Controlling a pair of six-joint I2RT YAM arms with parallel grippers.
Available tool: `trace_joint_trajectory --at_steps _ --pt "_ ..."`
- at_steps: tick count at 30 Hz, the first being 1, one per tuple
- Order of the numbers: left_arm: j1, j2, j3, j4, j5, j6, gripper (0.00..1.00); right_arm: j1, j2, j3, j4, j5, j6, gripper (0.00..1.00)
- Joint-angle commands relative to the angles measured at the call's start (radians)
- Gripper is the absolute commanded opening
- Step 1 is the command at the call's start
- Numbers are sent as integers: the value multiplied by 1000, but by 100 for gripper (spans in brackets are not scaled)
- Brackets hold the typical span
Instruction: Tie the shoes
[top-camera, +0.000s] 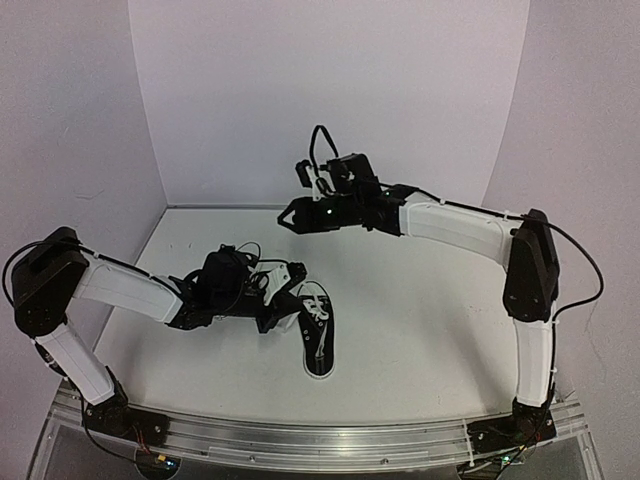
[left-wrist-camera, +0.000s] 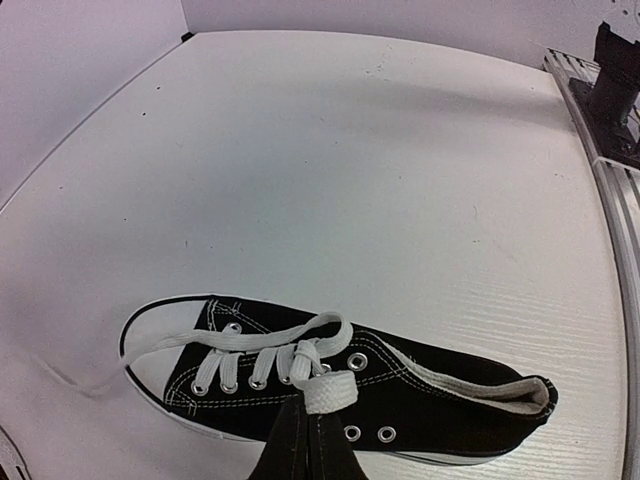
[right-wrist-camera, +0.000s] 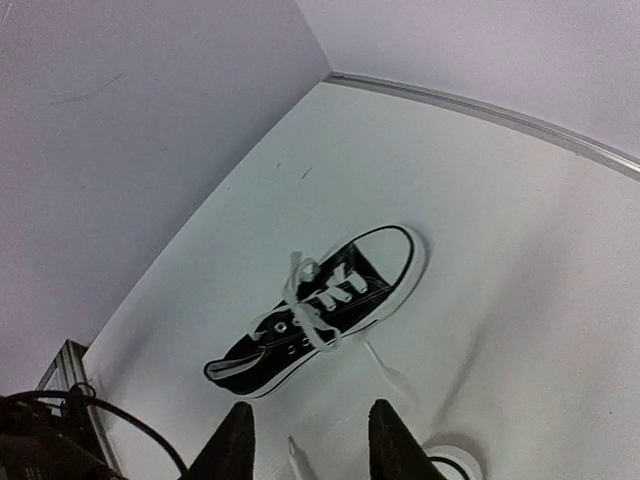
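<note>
The shoe (left-wrist-camera: 430, 405) is black canvas with white stitching, a white toe cap and sole, flat white laces (left-wrist-camera: 330, 392) and silver eyelets (left-wrist-camera: 357, 361). The table (left-wrist-camera: 380, 180) is white, faintly wood-grained. White arms (top-camera: 130, 290) carry black joints; the left pincer (left-wrist-camera: 305, 435) and right pincer (right-wrist-camera: 305, 430) are black.

White table (top-camera: 420, 330) w/ 1 blk sneaker (top-camera: 318, 345) on its sole, white laces (left-wrist-camera: 270, 352) loose.
</note>
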Motion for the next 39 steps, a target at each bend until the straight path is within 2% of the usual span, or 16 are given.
trace_joint_trajectory --at_steps 1,7,12,17,19,20,21,22,23,25,30,33,37,39 --pt "-4 -50 4 44 3 13 0 6 -35 -59 -38 -63 -3 59" --pt "-5 -50 14 32 -15 27 0 -44 -234 -306 -25 -104 -10 77" --pt "-4 -38 24 33 -30 31 0 -45 -366 -526 59 -191 27 79" --pt "-4 -28 29 42 -40 26 0 -45 -401 -665 139 -234 90 76" --pt "-4 -30 30 41 -41 27 0 -45 -414 -685 141 -220 111 72" --pt "-4 -31 31 38 -42 28 0 -45 -438 -696 139 -200 118 75" --pt "-4 -32 32 35 -43 29 0 -45 -469 -707 138 -168 127 82" --pt "-4 -34 31 33 -44 29 0 -45 -505 -718 137 -98 148 96" --pt "-4 -36 31 33 -46 29 0 -45 -560 -734 136 -23 171 98" --pt "-4 -38 30 36 -50 29 0 -45 -634 -750 130 86 186 98" --pt "-4 -32 34 49 -61 27 0 -45 -749 -778 104 161 103 98" --pt "-4 -28 42 54 -65 24 0 -45 -718 -767 101 72 47 94" --pt "-4 -27 48 53 -69 24 0 -45 -685 -763 107 -32 63 91" --pt "-4 -26 47 56 -72 25 0 -45 -664 -767 128 -79 78 95"
